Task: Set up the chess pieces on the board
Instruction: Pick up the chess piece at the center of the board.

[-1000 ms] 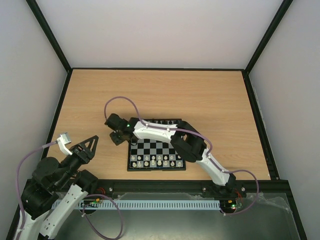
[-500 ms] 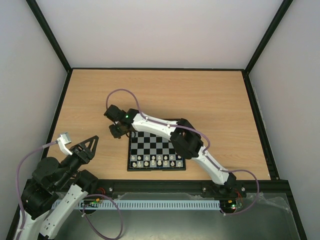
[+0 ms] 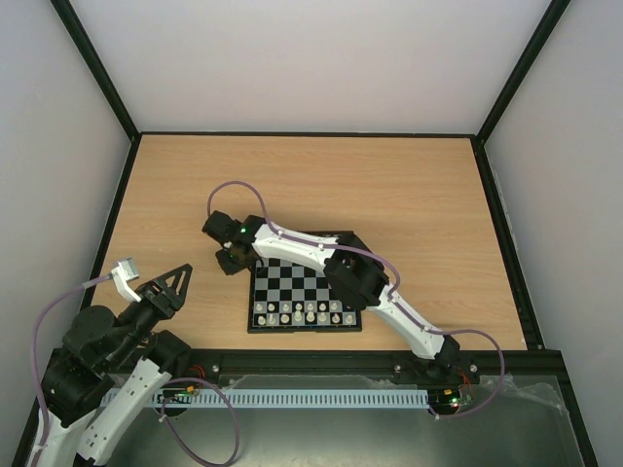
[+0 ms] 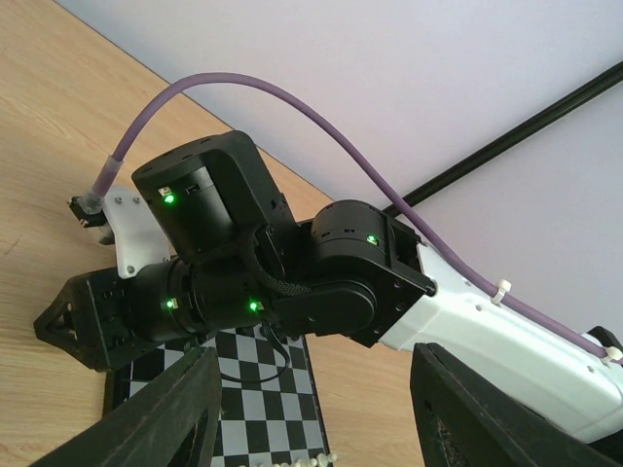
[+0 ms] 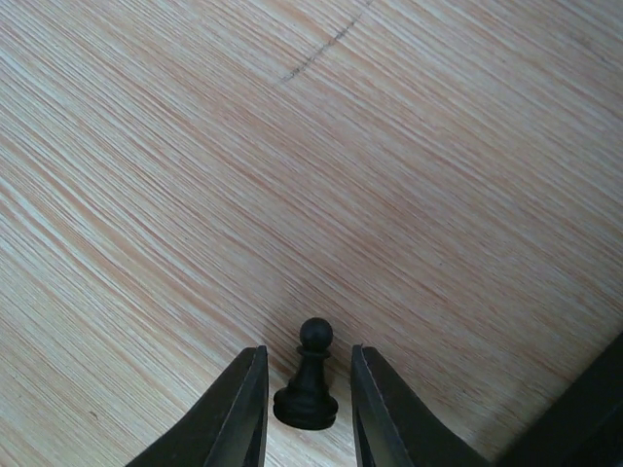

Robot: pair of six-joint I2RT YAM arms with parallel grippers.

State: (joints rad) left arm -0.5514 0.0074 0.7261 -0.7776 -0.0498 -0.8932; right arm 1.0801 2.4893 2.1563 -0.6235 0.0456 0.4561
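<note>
Left gripper (image 3: 156,279) hangs by the table (image 3: 409,195) near its left edge, fingers spread and holding nothing. Bare wood lies beyond the board (image 3: 282,287). Just off the board's far-left corner, the right gripper (image 5: 307,352) straddles a black pawn (image 5: 306,399), its fingers narrowly apart. Its wrist has shifted slightly left.

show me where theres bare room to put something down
Bare wood: the far half of the table beyond the board, and the strip right of the board. Crowded: the board's near rows of white pieces, and off its far-left corner, where the right gripper straddles a black pawn.
</note>
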